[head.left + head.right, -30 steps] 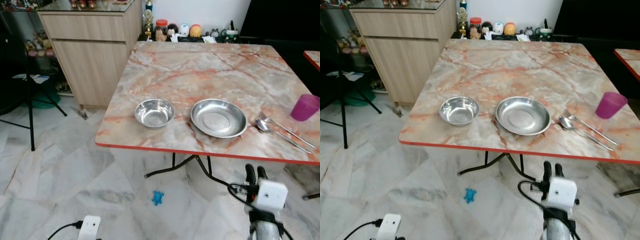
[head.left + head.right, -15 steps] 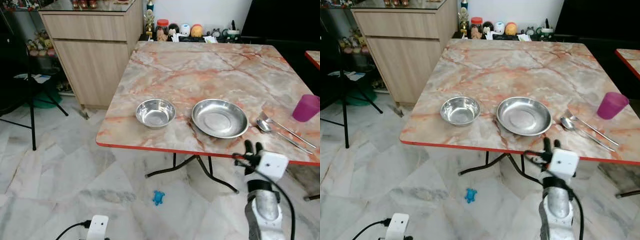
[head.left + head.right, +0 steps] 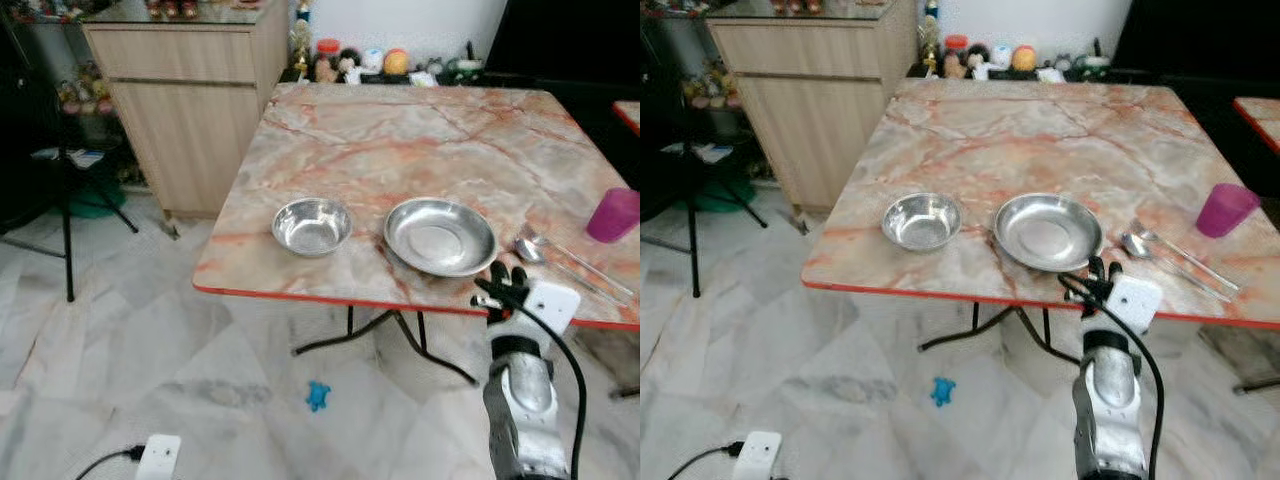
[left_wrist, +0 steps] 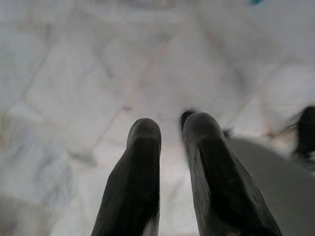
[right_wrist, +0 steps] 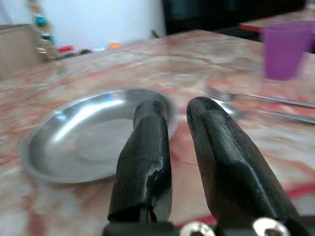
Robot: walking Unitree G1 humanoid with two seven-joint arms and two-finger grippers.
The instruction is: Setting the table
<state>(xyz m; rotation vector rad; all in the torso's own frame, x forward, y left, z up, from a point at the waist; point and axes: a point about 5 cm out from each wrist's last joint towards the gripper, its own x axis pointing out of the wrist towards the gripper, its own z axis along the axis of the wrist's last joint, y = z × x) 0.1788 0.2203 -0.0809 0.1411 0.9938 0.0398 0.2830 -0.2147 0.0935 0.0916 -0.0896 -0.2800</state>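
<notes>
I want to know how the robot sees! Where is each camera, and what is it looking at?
Both eye views: on the head, looking down at the marble table; right gripper shows.
Left wrist view: on the idle left arm, facing the floor.
Right wrist view: facing the steel plate and purple cup, which the eye views share.

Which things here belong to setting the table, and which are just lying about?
For the job:
- steel bowl
- steel plate
- spoon and fork
- purple cup
- right tool, raised at the table's near edge by the plate

Just lying about:
- blue toy on the floor
- wooden cabinet
- knick-knacks behind the table
</notes>
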